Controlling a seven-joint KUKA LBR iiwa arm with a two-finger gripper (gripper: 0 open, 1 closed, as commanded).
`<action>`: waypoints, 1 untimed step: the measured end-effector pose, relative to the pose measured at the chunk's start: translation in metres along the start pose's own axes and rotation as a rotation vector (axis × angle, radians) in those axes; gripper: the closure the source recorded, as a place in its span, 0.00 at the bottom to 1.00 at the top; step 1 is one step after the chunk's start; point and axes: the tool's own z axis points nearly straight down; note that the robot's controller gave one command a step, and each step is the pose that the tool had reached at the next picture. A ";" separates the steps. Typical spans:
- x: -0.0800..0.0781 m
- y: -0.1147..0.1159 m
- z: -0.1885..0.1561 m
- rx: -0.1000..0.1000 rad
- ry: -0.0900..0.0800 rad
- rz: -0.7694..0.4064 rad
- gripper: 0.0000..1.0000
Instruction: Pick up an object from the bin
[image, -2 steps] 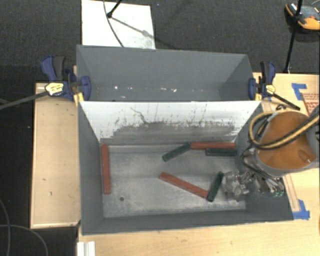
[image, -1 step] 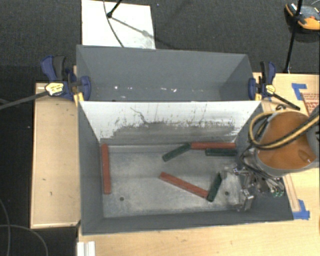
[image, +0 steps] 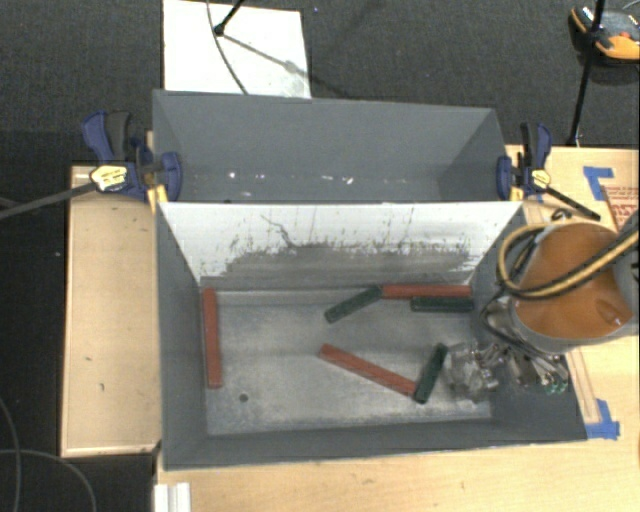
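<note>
My gripper (image: 468, 376) is low in the bin's front right corner, under the orange wrist cover. Just to its left lies a dark green stick (image: 430, 373), steeply tilted, its lower end meeting the right end of a red-brown stick (image: 366, 368) that runs diagonally across the floor. The green stick lies beside the gripper, not between its fingers. I cannot make out how the fingers stand.
Along the back of the floor lie another dark green stick (image: 352, 303), a red-brown stick (image: 426, 292) and a short dark green piece (image: 440, 305). A red-brown stick (image: 212, 338) lies lengthwise by the left wall. The bin's sloping walls close in on all sides.
</note>
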 end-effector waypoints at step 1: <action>0.000 0.000 0.000 0.000 0.000 -0.001 1.00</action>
